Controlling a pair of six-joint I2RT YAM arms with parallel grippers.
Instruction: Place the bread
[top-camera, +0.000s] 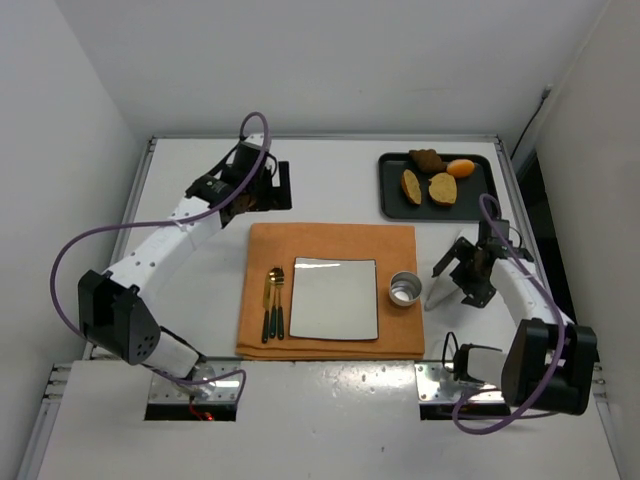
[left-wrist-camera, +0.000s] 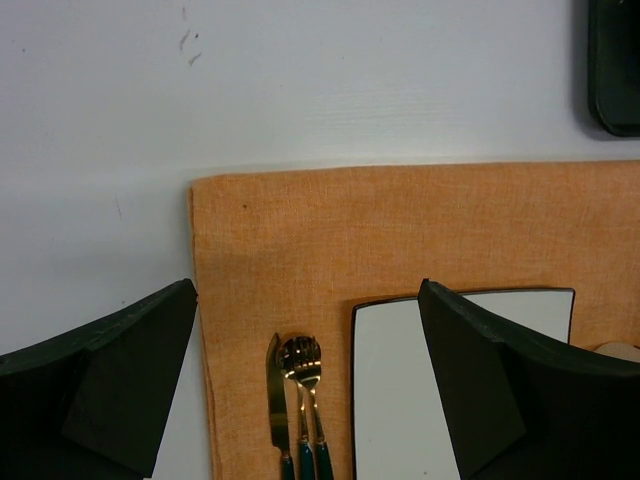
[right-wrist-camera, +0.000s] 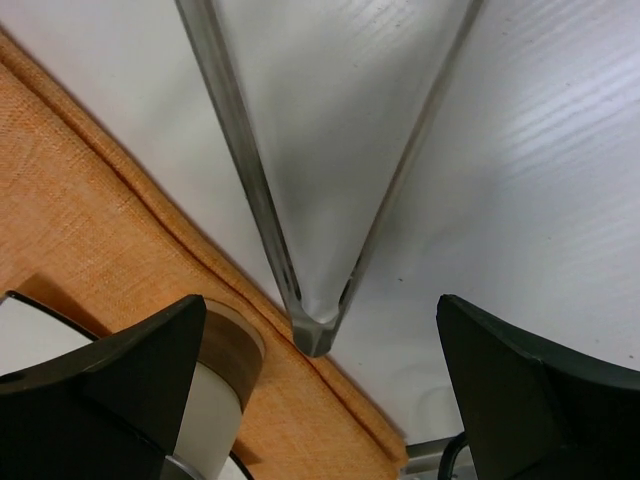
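Several bread pieces (top-camera: 442, 188) lie on a black tray (top-camera: 392, 205) at the back right. A square white plate (top-camera: 334, 298) sits on an orange placemat (top-camera: 330, 240); it also shows in the left wrist view (left-wrist-camera: 390, 400). My left gripper (top-camera: 258, 195) is open and empty (left-wrist-camera: 305, 300), above the mat's far left corner. My right gripper (top-camera: 468, 270) is open (right-wrist-camera: 320, 310), over the hinge end of metal tongs (right-wrist-camera: 315, 200) that lie on the table right of the mat. Its fingers stand apart from the tongs on both sides.
A knife, fork and spoon (top-camera: 273, 300) lie on the mat left of the plate. A small cup (top-camera: 404, 289) stands on the mat's right edge, close to the right gripper's left finger (right-wrist-camera: 215, 390). White walls enclose the table.
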